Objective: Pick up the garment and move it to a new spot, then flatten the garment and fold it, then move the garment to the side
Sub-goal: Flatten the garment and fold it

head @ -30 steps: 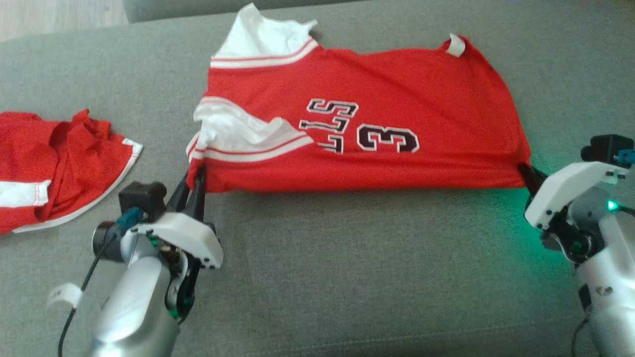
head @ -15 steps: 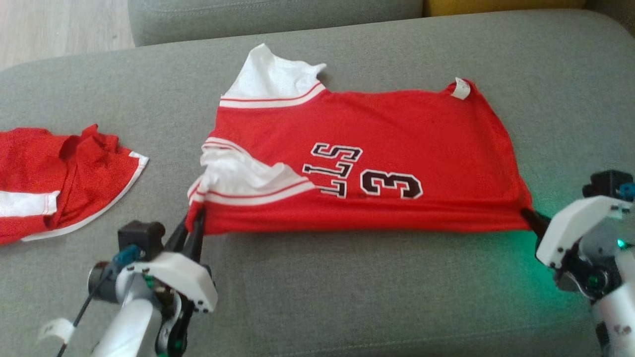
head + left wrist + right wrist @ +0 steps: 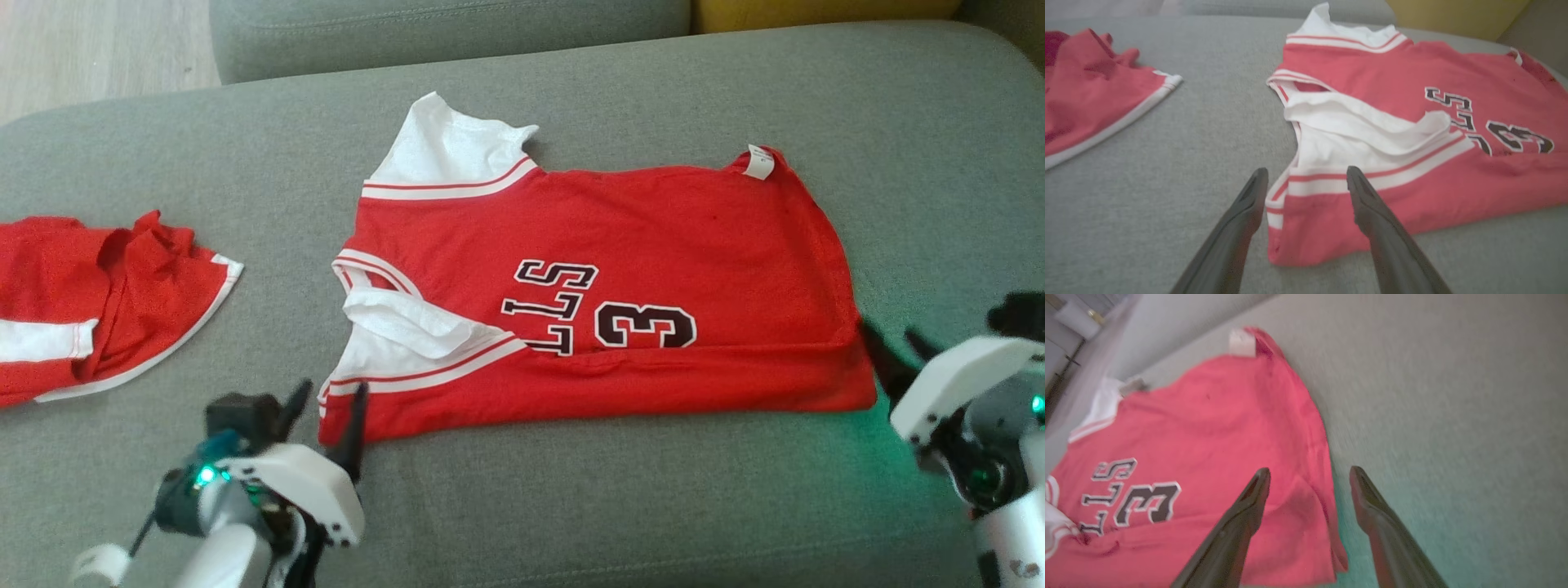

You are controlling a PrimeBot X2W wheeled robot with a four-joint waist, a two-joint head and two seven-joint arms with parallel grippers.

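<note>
A red-and-white mesh basketball jersey (image 3: 604, 286) lies mid-way across a grey fabric sofa cushion (image 3: 571, 506) as the left gripper (image 3: 331, 400) and right gripper (image 3: 890, 347) hover wide open, empty, toward the cushion's front; flattening looks next, smoothing the bunched white sleeve (image 3: 400, 322).

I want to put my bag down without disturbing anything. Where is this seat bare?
Bare: the near strip of grey cushion before the red jersey, between the left end effector and right end effector; also the gap between jersey and crumpled red garment. Crowded: the jersey's near corners, beside both end effectors.
</note>
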